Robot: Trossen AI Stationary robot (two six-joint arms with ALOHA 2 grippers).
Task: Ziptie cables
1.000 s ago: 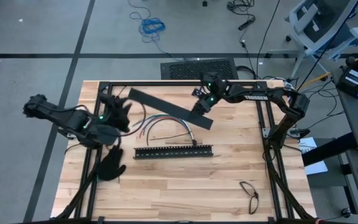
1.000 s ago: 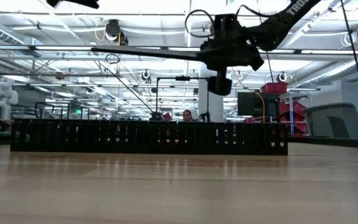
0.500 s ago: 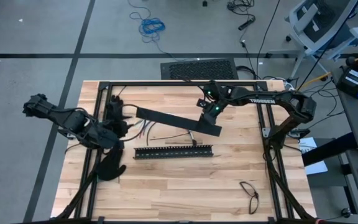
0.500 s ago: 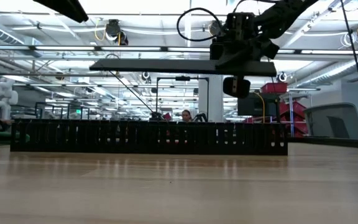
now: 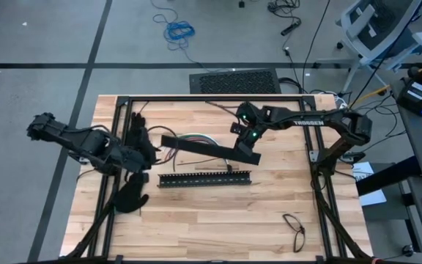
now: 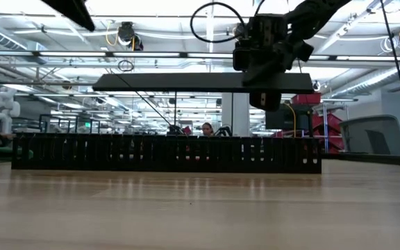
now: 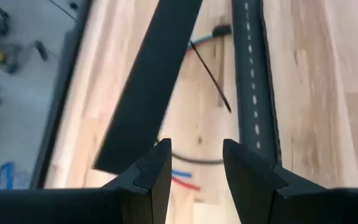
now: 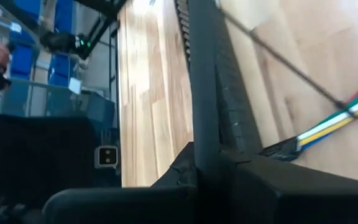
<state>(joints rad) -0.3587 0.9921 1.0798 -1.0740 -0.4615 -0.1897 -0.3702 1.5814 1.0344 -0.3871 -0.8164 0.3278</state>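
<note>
1. Near the middle of the pale wooden desk (image 5: 269, 213), the loose bundle of thin red, blue, white and yellow-green cables (image 5: 194, 137) lies in an arch, partly covered from above by a long flat black cover bar (image 5: 209, 147).
2. A very thin dark plastic ziptie (image 7: 209, 76) lies straight across the wood beside one end of the cables.
3. The right gripper (image 5: 249, 150) is clamped fully closed on one end of the cover bar and holds it above the desk.
4. The left gripper (image 5: 151, 152) sits at the left side of the desk, close to the cover bar's free end; its jaws stand partly apart and hold nothing.
5. A long black slotted channel bar (image 5: 204, 178) rests on the desk just in front of the cables.
6. Black gloves (image 5: 130, 194) lie at the left edge of the desk, and a pair of dark-framed glasses (image 5: 294, 229) lies near the front right corner.
7. Only the low view shows that the cover bar hangs level and clear above the channel bar; from above it hides the cables only partly.
8. The left wrist view shows red and blue cable ends between the left gripper's fingers (image 7: 155, 174), on the desk below.
9. The right wrist view shows the cables' coloured strands side by side.
</note>
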